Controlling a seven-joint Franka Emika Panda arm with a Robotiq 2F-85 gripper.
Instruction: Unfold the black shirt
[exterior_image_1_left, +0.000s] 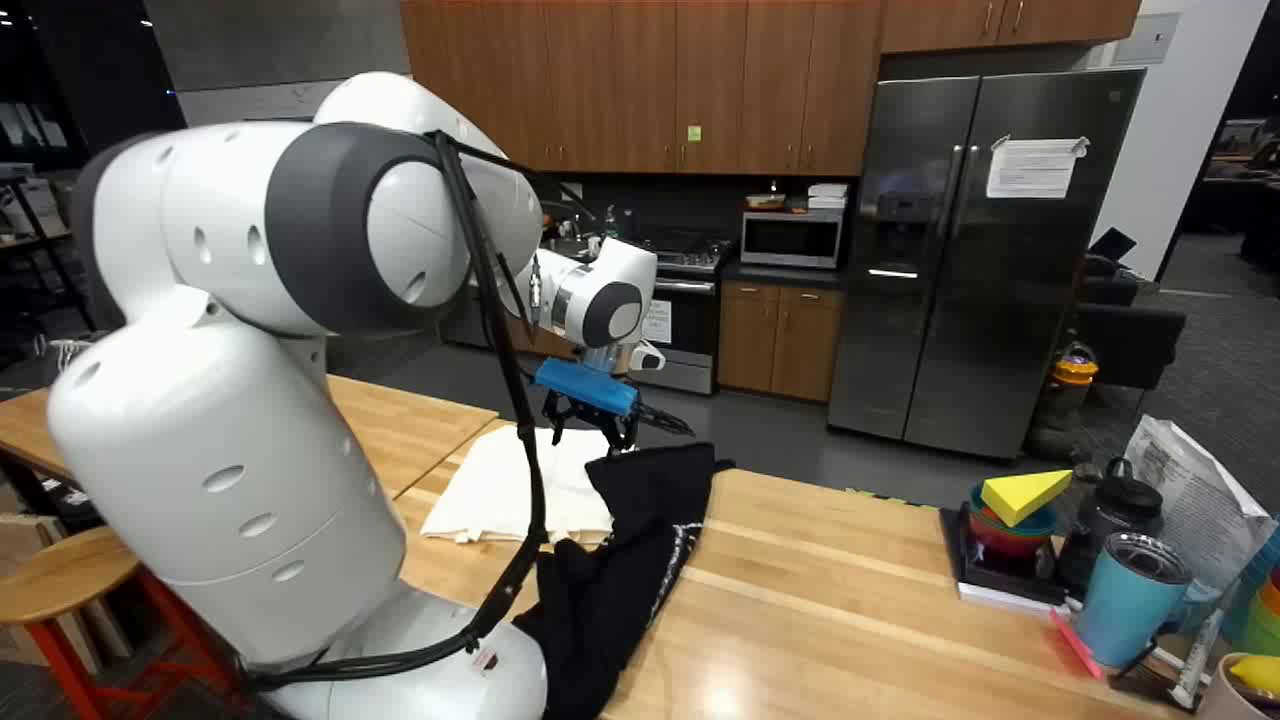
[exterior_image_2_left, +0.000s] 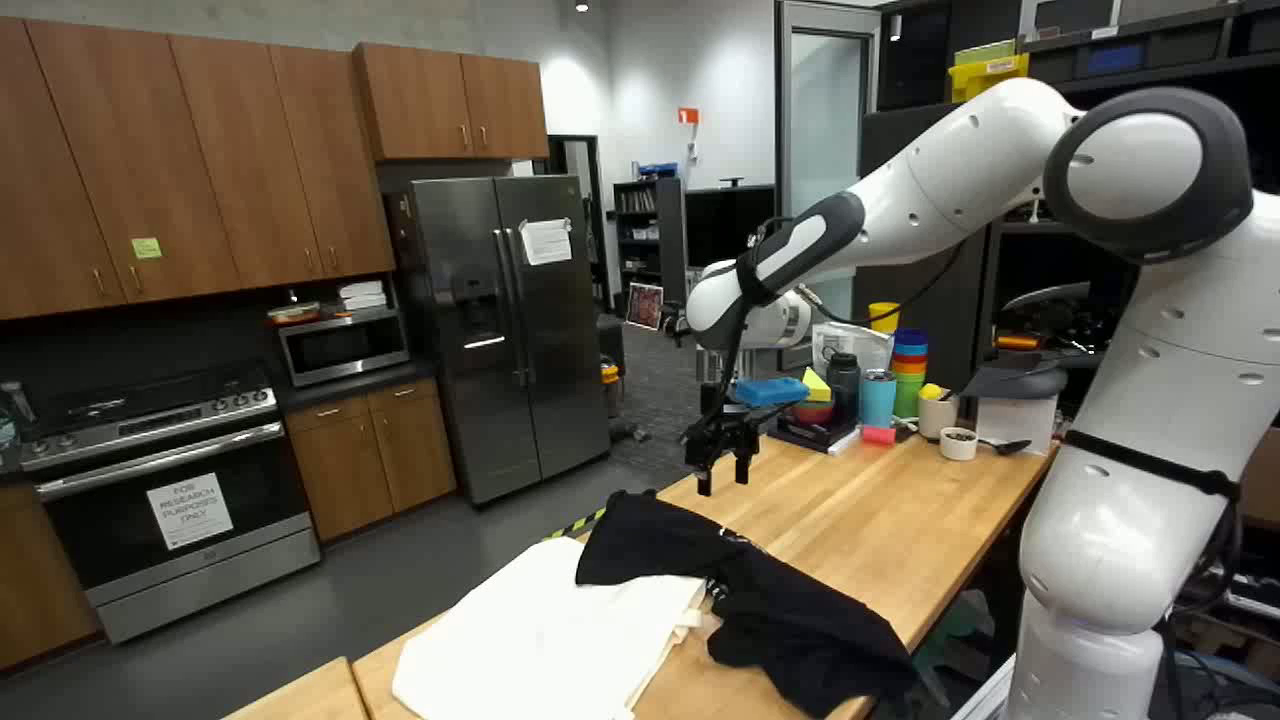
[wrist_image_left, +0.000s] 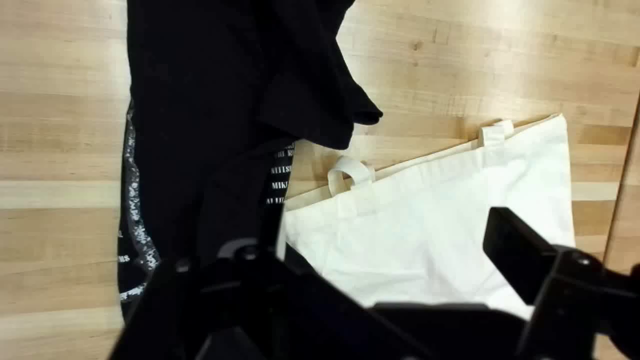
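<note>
The black shirt (exterior_image_1_left: 640, 550) lies bunched and folded in a long strip on the wooden table, close to the robot's base. It also shows in an exterior view (exterior_image_2_left: 790, 600) and in the wrist view (wrist_image_left: 210, 100). A pale patterned band runs along one edge, and white lettering shows beside a fold. One end lies over the edge of a cream-white cloth bag (exterior_image_2_left: 540, 630). My gripper (exterior_image_2_left: 724, 482) hangs above the table, apart from the shirt. In the wrist view the gripper (wrist_image_left: 390, 235) has its fingers wide apart with nothing between them; its left finger overlaps the dark shirt.
The bag with small handles (wrist_image_left: 430, 240) lies flat beside the shirt. At the table's far end stand a blue tumbler (exterior_image_1_left: 1135, 600), a black bottle (exterior_image_1_left: 1110, 520) and stacked bowls with a yellow wedge (exterior_image_1_left: 1025, 495). A round stool (exterior_image_1_left: 65, 575) stands beside the robot.
</note>
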